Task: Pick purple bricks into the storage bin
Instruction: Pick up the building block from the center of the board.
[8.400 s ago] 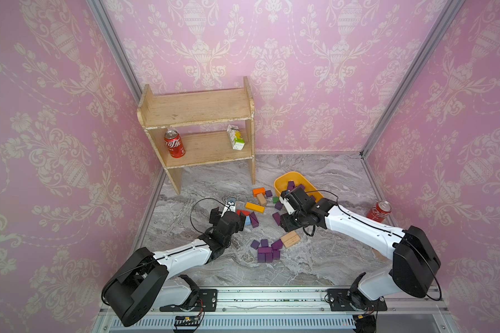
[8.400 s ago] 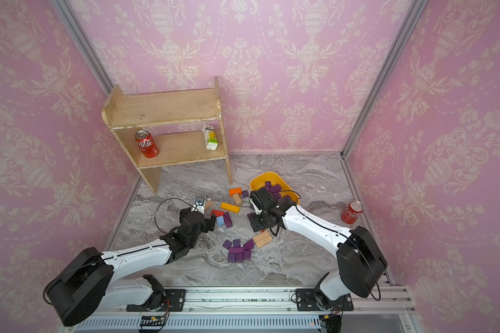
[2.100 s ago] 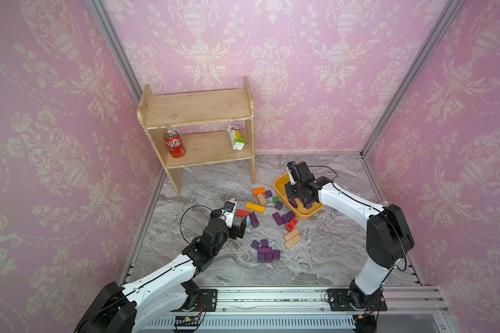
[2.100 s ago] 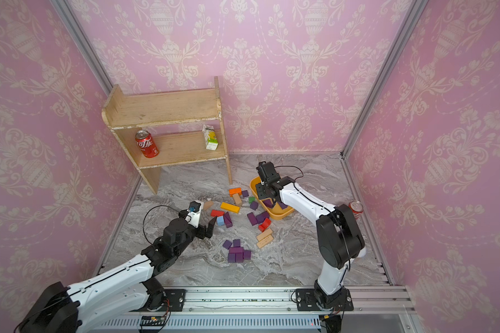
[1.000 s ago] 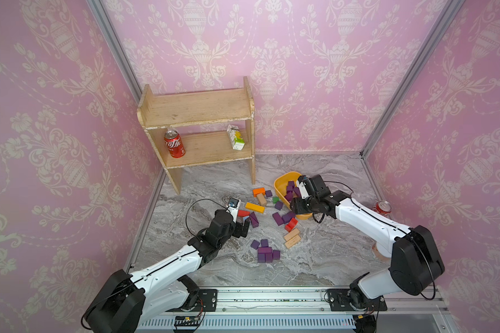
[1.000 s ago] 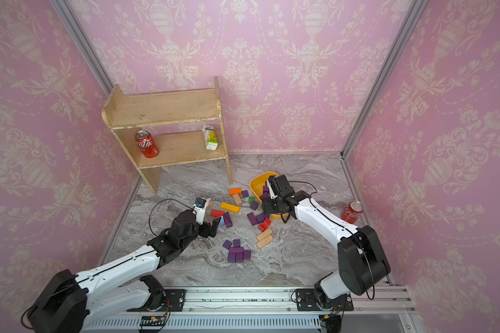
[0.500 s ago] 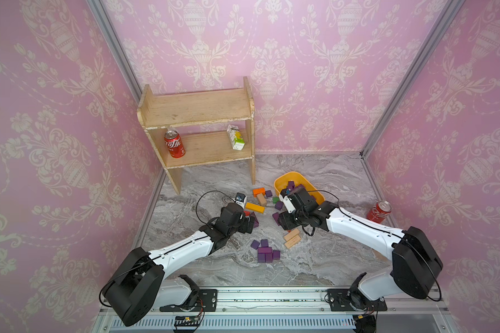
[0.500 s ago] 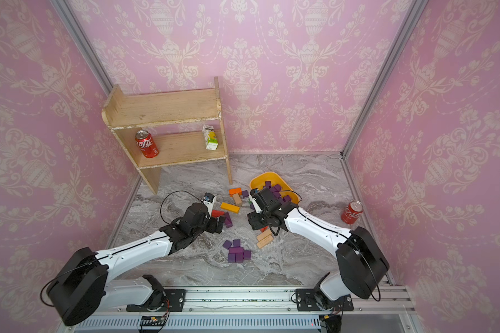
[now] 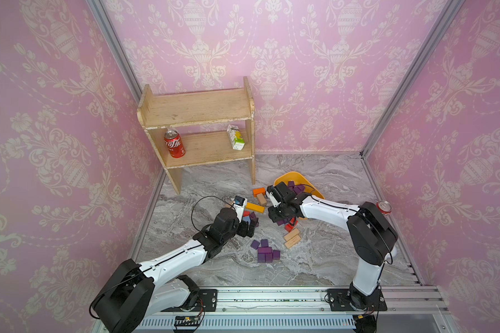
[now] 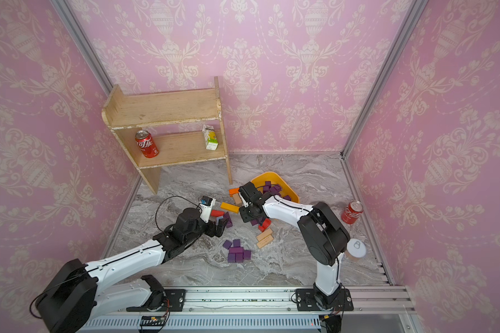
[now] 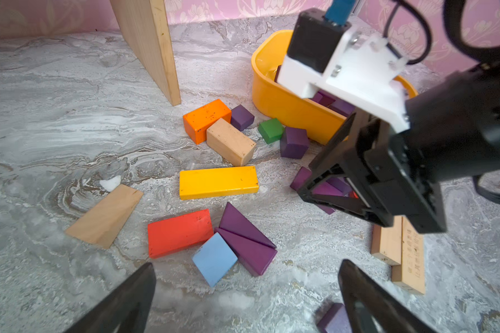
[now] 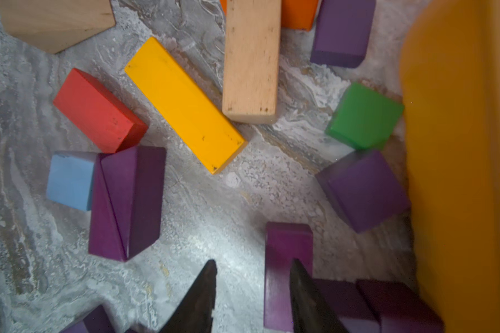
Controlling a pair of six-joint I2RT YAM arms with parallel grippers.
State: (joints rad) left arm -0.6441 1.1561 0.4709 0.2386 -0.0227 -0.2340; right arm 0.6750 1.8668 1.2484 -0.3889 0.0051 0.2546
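The storage bin (image 9: 293, 174) (image 10: 267, 174), a yellow-orange tray, holds several purple bricks (image 9: 296, 188). More purple bricks lie in a front cluster (image 9: 264, 253) (image 10: 237, 253). My right gripper (image 9: 279, 220) (image 12: 253, 261) is low beside the bin (image 12: 459, 144), open and narrow. A purple bar (image 12: 286, 245) lies against one fingertip, and bare floor shows between the bar and the other. A purple cube (image 12: 364, 190) sits close by. My left gripper (image 9: 246, 227) (image 11: 246, 263) hangs wide open and empty just short of two purple wedges (image 11: 246, 242) (image 12: 127, 201).
Yellow (image 11: 218, 182), red (image 11: 179, 232), blue (image 11: 214, 259), orange (image 11: 207, 118), green (image 11: 270, 129) and tan (image 11: 230, 141) blocks lie among the purple ones. Two tan bars (image 9: 292, 238) are nearer the front. A wooden shelf (image 9: 197, 115) stands back left, a cola can (image 10: 352, 213) at the right.
My right gripper has come off the bin down to the purple bricks beside it, and its jaws have narrowed. The left gripper has edged toward the wedges, still wide open.
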